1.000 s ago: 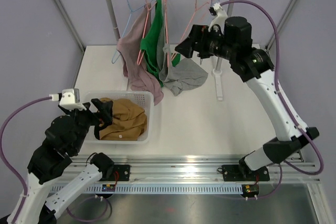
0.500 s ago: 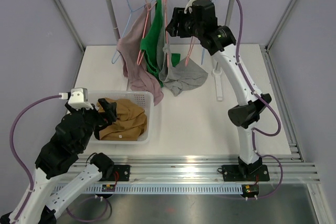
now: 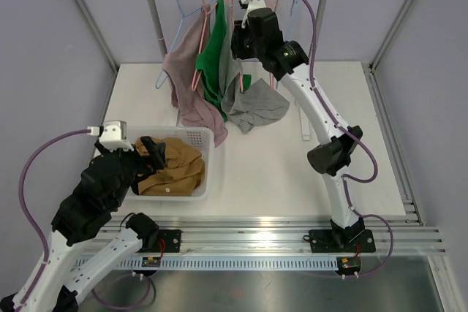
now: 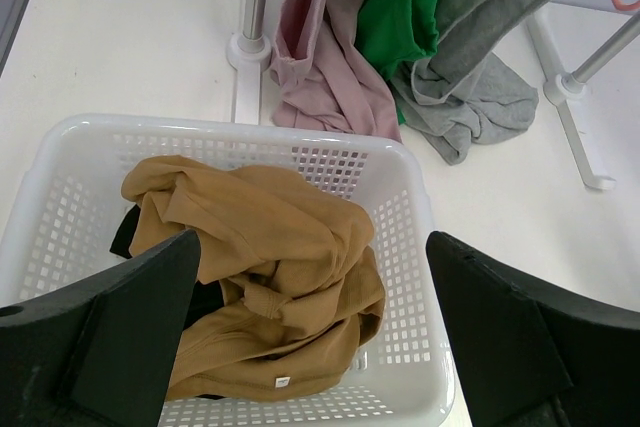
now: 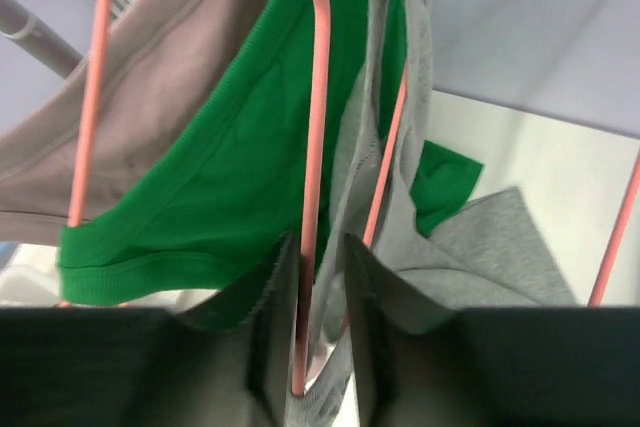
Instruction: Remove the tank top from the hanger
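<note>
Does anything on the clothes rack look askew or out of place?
Yes. The grey tank top hangs so low from its pink wire hanger that its hem lies crumpled on the white table; the mauve garment sags to the table too.

White flat worktop [image 3: 292, 166] carries a white perforated plastic basket [image 3: 208, 167] near left and the clothes rack's white feet [image 3: 305, 126] at the back. Hems of the mauve cloth garment [image 3: 199, 115] and grey knit garment [image 3: 257, 107] pool on it between the feet.
</note>
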`<state>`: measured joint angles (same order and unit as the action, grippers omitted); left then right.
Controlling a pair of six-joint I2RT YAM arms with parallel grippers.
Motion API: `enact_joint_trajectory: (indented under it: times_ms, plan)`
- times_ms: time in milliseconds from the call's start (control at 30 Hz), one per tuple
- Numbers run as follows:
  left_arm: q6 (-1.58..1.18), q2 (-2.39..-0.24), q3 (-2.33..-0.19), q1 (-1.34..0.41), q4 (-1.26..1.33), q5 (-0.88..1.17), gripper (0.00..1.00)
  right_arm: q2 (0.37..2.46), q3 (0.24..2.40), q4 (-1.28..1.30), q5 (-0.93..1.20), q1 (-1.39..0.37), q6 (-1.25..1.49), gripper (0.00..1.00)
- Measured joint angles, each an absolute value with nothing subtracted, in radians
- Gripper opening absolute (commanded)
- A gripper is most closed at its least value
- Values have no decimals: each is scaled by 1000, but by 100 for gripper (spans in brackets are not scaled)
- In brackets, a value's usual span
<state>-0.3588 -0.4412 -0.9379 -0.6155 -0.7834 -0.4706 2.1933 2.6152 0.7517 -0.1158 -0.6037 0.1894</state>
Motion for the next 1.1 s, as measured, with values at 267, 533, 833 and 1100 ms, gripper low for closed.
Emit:
enact_joint_trajectory:
  times_ms: [267,533,833,1100]
  plan:
    - [-358,-451,-937,-616,-783,-456,99,2202,2615,749,-150,-603,173,0]
    - [-358,-460,-937,-616,-783,-448,99,2188,2602,747,-183,-603,176,0]
    - [-359,-459,-937,-616,-783,-448,99,2041,2554,747,-200,-603,178,0]
    - [-358,-458,-937,-616,-783,-439,99,1861,2441,791,-181,-603,202,0]
